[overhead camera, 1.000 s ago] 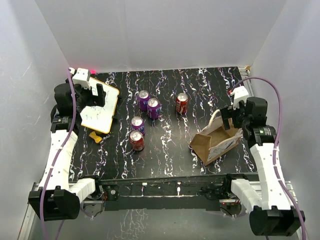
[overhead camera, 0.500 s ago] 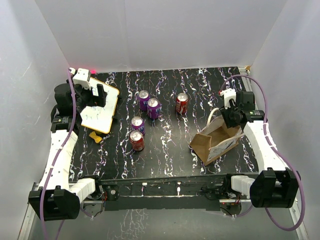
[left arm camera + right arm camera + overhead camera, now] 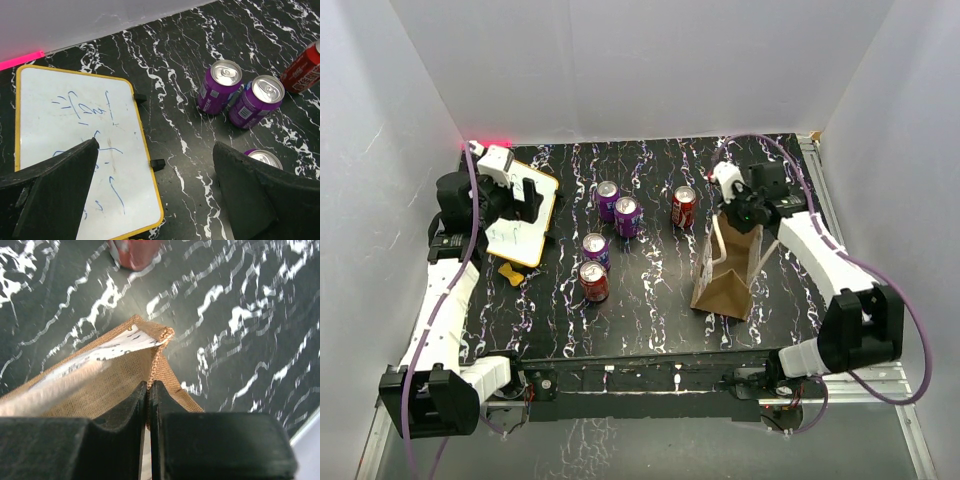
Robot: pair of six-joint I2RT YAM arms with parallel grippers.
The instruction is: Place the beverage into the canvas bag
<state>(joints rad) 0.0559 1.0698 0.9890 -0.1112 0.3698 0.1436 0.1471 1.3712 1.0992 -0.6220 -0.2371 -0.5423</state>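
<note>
On the right side of the black table (image 3: 650, 170), the canvas bag (image 3: 725, 278) is standing roughly upright with the right gripper (image 3: 736, 210) hanging over its far rim. Only the right wrist view is showing those fingers (image 3: 115, 440) pinching fully closed on the bag's woven edge. At far left, the left gripper (image 3: 156, 150) is hovering over a whiteboard (image 3: 65, 130), fingers spread wide and holding nothing, while the beverage cans (image 3: 627, 215) are sitting outside the bag, mid-table.

Plain white walls (image 3: 620, 70) closed in the desk (image 3: 650, 300) on its left, far and right sides. The desk top was black with white marble veining. A small red light (image 3: 500, 138) glowed at its far left corner.
</note>
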